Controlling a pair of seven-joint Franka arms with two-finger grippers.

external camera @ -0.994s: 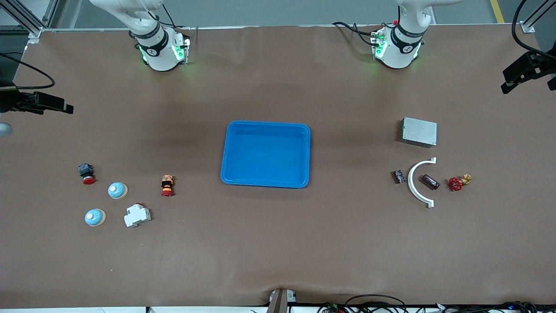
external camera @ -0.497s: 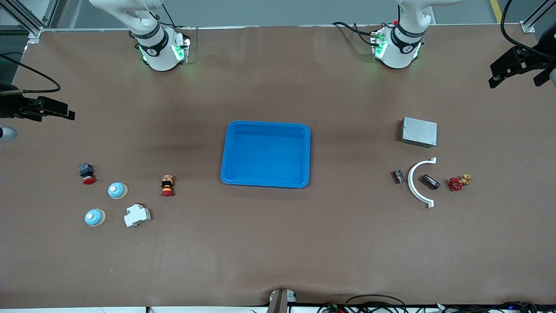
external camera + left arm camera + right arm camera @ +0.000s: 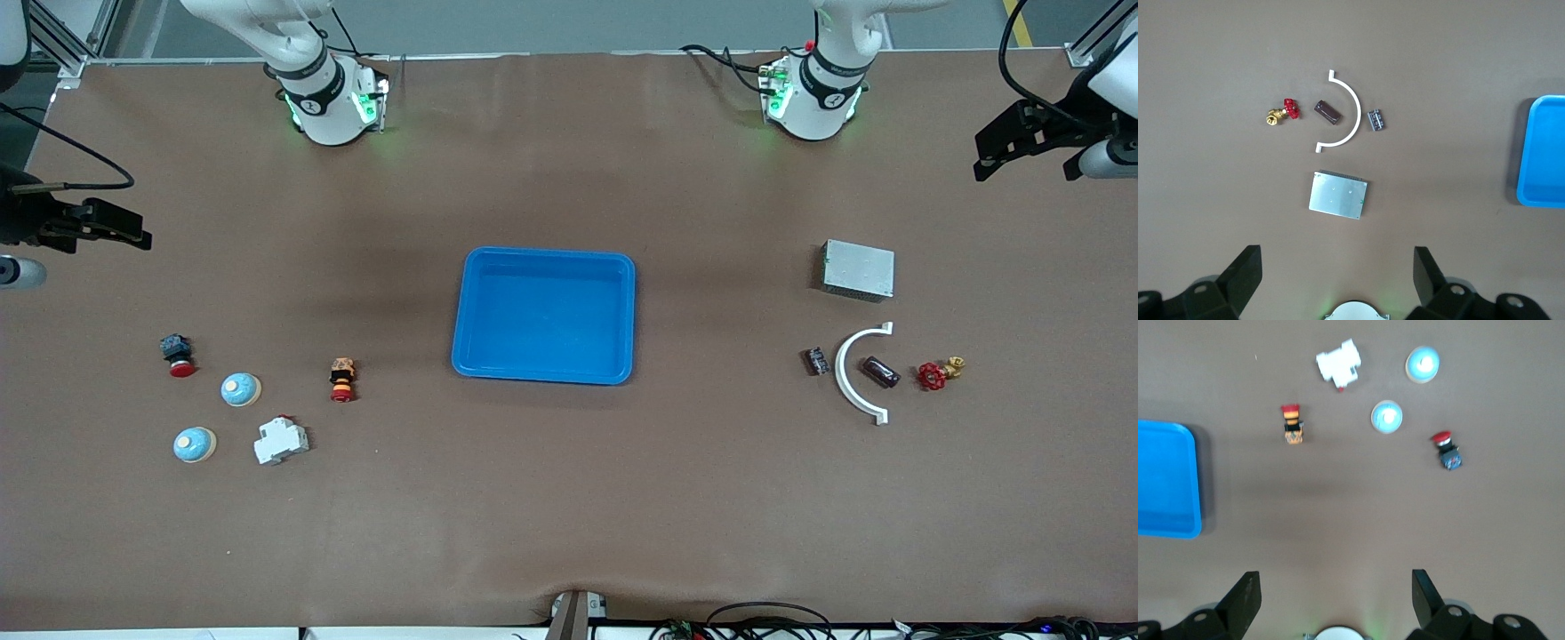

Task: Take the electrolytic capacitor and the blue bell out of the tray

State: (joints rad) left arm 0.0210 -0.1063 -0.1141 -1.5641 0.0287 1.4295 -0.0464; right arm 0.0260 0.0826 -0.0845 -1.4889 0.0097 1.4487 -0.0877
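The capacitor (image 3: 880,372), a dark brown cylinder, lies inside the curve of a white arc (image 3: 852,373) toward the left arm's end; it also shows in the left wrist view (image 3: 1327,112). Two light blue bells (image 3: 241,389) (image 3: 195,444) sit toward the right arm's end, and both show in the right wrist view (image 3: 1387,417) (image 3: 1423,365). The blue tray (image 3: 544,254) in the middle is empty. My left gripper (image 3: 1005,149) (image 3: 1337,257) is open and empty, high over its end of the table. My right gripper (image 3: 105,227) (image 3: 1335,580) is open and empty, high over its end.
Near the capacitor lie a silver box (image 3: 858,269), a small grey component (image 3: 816,360) and a red-handled brass valve (image 3: 938,373). Near the bells lie a white breaker (image 3: 281,441), a red push button (image 3: 177,354) and an orange-and-red switch (image 3: 342,379).
My left gripper has moved in from the table's end toward the middle. My right gripper has shifted slightly. Nothing on the table has moved.
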